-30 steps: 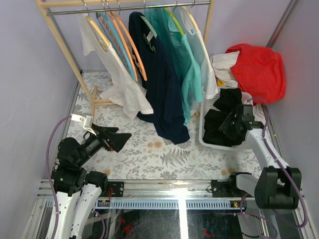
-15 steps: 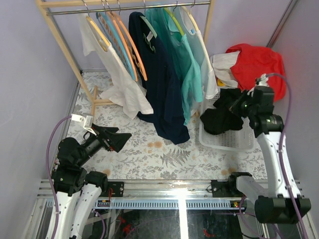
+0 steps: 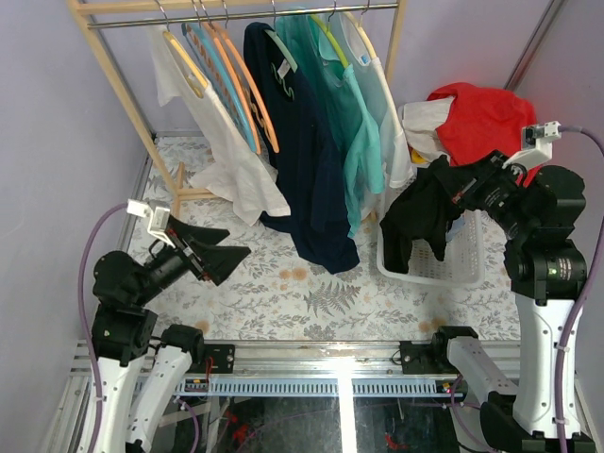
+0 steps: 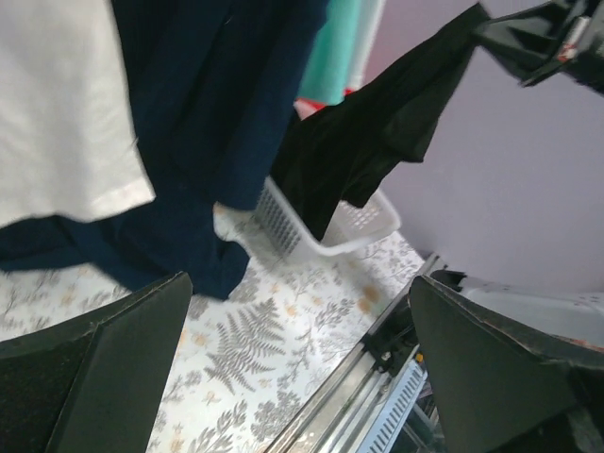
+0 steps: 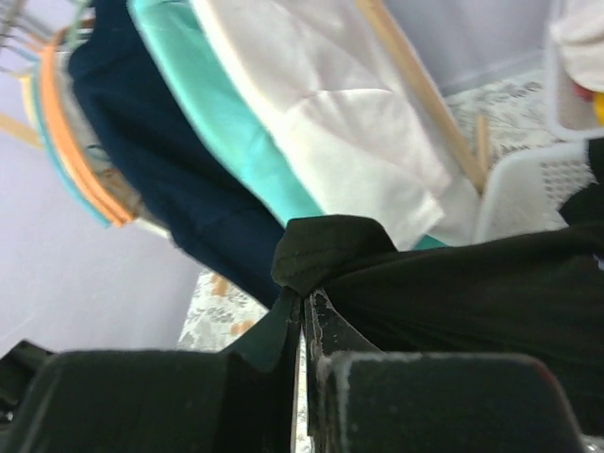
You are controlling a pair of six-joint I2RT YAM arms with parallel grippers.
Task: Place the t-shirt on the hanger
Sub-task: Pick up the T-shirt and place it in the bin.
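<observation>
1. Top external view: the t-shirt (image 3: 420, 222) is hanging as a limp black bunch directly beneath the right claw (image 3: 462, 192). It is lifted above the white basket (image 3: 469, 272), its lowest folds dangling by the basket's left wall. I cannot tell whether they are touching it.
2. Right wrist view: the right claw (image 5: 304, 300) is clenching a small puckered fold of the t-shirt (image 5: 330, 247) between pressed-together tips, the rest of the cloth trailing off to the claw's right.
3. Judging the handling: light, soft and shapeless, so likely swinging and sagging, with the neck hole hiding in the folds. A hold at the collar or a shoulder seam would be spreading it better; neither is showing.
4. The hanger (image 3: 245, 80) is hanging on the wooden rack (image 3: 123, 75), well away to the claw's left and higher, just beside the navy shirt (image 3: 302, 170). It looks thin and stiff, probably swinging freely on its hook.
5. The left claw (image 3: 226, 257) is released, its jaws spread wide and gripping nothing, hovering over the floral table (image 3: 283, 293), well apart from the right claw.
</observation>
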